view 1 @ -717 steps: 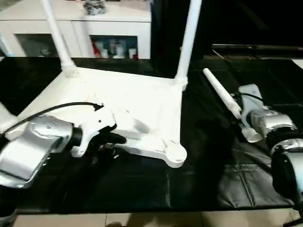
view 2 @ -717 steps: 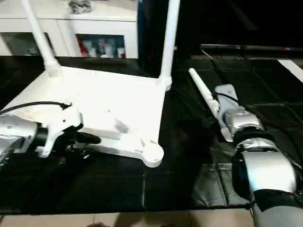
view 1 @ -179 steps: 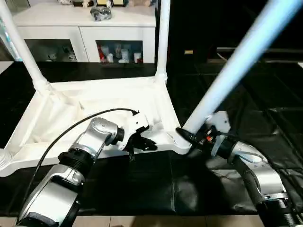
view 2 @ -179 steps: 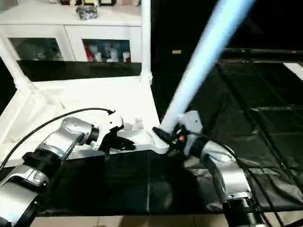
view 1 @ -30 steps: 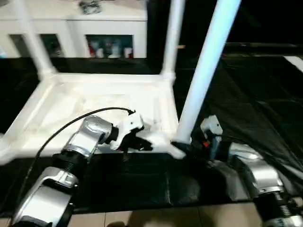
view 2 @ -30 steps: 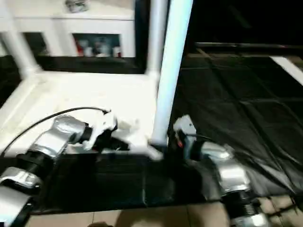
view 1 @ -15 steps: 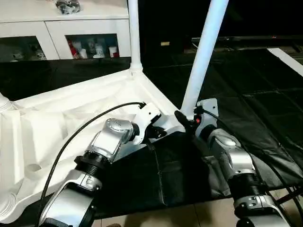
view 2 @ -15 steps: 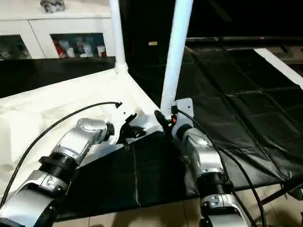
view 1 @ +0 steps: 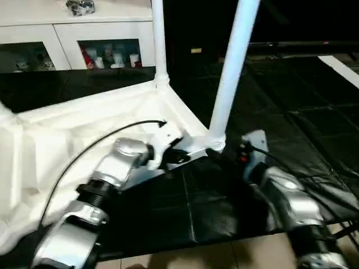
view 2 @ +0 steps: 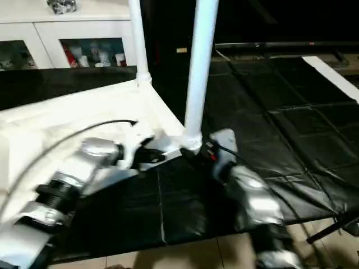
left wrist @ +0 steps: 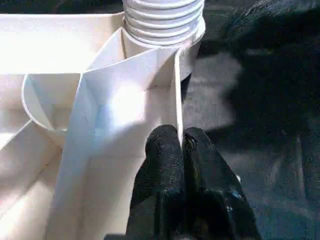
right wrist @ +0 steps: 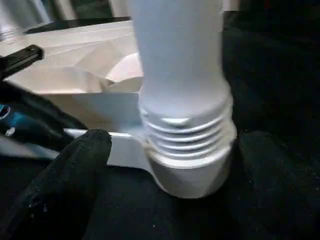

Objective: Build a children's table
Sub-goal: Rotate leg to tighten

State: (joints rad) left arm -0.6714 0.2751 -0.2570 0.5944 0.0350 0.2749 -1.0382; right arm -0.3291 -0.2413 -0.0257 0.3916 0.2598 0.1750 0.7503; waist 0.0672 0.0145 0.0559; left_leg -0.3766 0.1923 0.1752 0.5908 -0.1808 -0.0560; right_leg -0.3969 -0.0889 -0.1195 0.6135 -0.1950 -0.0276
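Note:
The children's table lies upside down, its white ribbed top (view 1: 67, 134) on black cloth. One white leg (view 1: 159, 39) stands at the far corner. Another leg (view 1: 233, 67) stands upright in the near corner socket (right wrist: 190, 175), its threaded end (right wrist: 185, 130) showing above the rim. My left gripper (view 1: 182, 158) is shut on a thin edge rib (left wrist: 177, 90) of the top, just beside that socket. My right gripper (view 1: 224, 157) is open, with one black finger (right wrist: 70, 185) on each side of the leg's base and apart from it.
A white cabinet with glass doors (view 1: 84, 33) stands behind the work. Black cloth (view 1: 291, 95) covers the surface to the right, and the floor (view 1: 168, 260) shows along the front edge. A black cable (view 1: 112, 131) arcs over my left forearm.
My right gripper's jaws have spread wide off the near leg's base, and that arm has drawn back a little. The leg stays upright in its socket. The head view has shifted.

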